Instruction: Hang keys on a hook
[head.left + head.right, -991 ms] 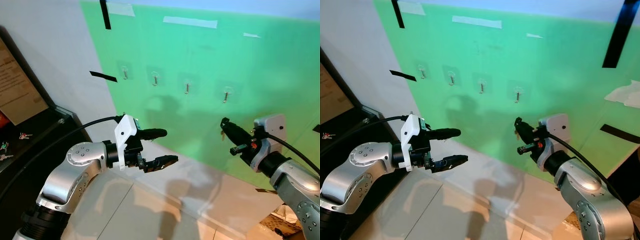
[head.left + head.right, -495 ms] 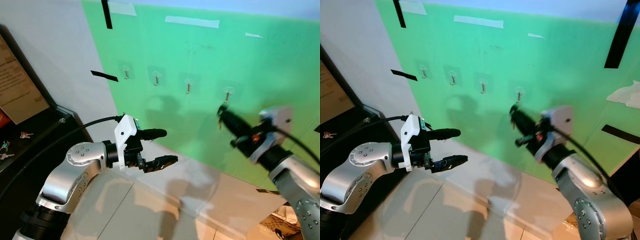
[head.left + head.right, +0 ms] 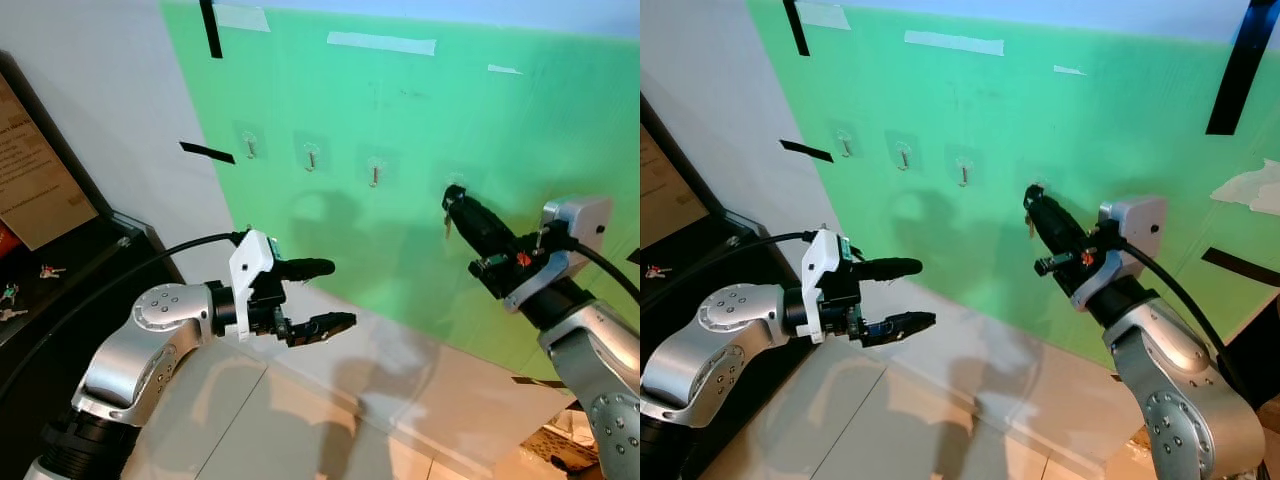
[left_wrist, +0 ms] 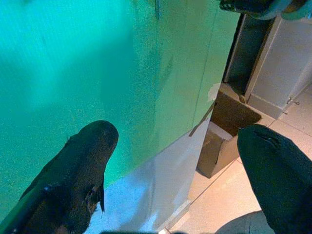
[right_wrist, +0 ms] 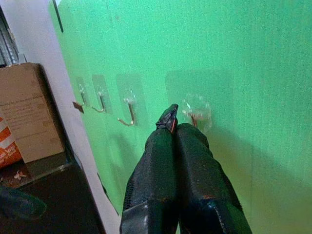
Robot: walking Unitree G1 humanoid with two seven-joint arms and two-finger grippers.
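Four small clear-backed metal hooks sit in a row on the green wall panel (image 3: 400, 110); the first three hooks (image 3: 311, 157) are bare. My right gripper (image 3: 456, 194) is raised against the panel at the rightmost hook (image 5: 196, 115), its fingertips (image 5: 190, 139) pressed together and shut on the keys (image 5: 168, 117). One key (image 3: 447, 226) dangles just below the tip. The gripper's tip sits right beside the hook; I cannot tell whether the key ring is over it. My left gripper (image 3: 340, 293) is held out low in front of the wall, open and holding nothing.
A black cabinet (image 3: 70, 270) stands at the left with small keys (image 3: 46, 270) and a brown cardboard box on top. Black tape strips (image 3: 207, 152) mark the wall. Another cardboard box (image 4: 226, 134) stands on the tiled floor by the panel's far end.
My right gripper has risen and swung in to the wall, from below the rightmost hook up to it, keys still held. The left arm has stayed still.
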